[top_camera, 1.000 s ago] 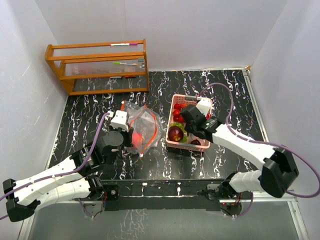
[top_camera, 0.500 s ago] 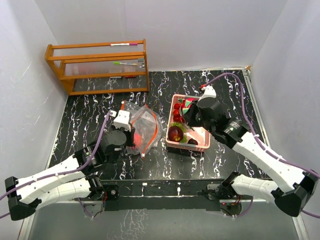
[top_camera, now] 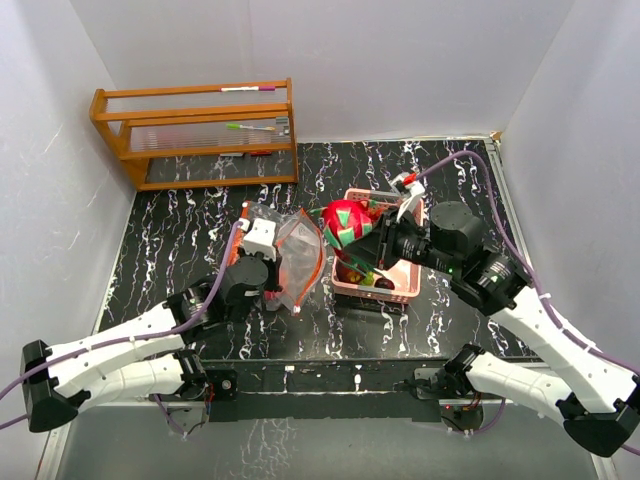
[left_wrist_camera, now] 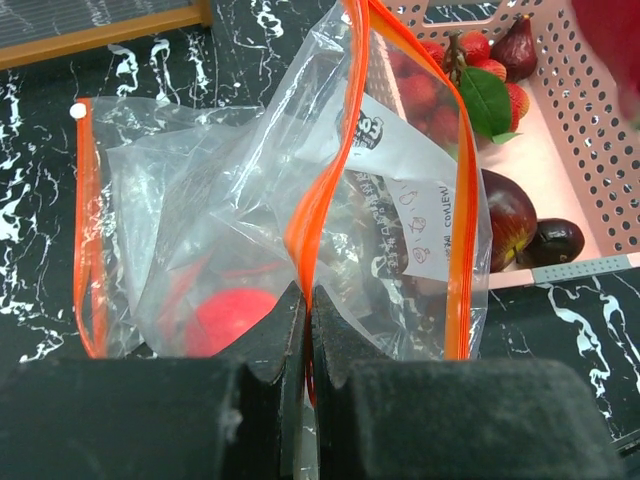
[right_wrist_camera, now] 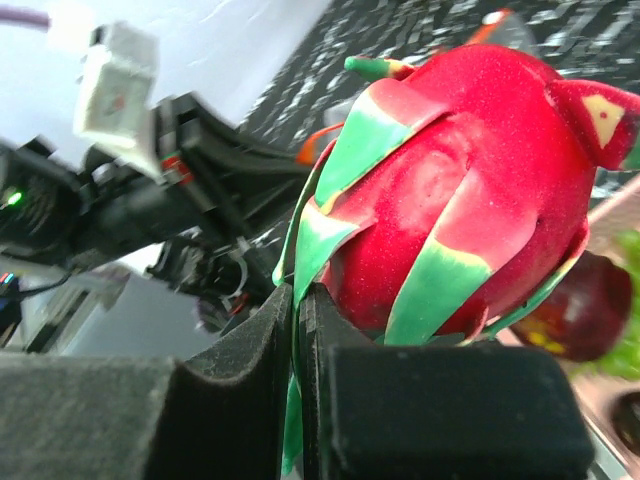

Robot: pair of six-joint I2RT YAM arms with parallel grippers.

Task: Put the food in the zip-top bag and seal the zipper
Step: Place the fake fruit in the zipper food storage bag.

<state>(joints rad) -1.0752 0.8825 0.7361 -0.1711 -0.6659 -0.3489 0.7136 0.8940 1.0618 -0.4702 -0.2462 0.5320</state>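
right gripper (right_wrist_camera: 297, 296) pinches the dragon fruit (right_wrist_camera: 455, 190) by one scale; it could slip. left gripper (left_wrist_camera: 308, 302) clamps the bag (left_wrist_camera: 225, 200) rim.

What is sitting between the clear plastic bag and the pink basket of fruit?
Nothing rests there. The top view shows only a narrow strip of bare black table between the zip-top bag and the pink basket.

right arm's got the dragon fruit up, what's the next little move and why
Probably carry the dragon fruit left and lower it toward the mouth of the bag. The right gripper pinches it by a green scale, clear of the basket, and the left gripper pinches the bag's orange zipper edge, holding it up.
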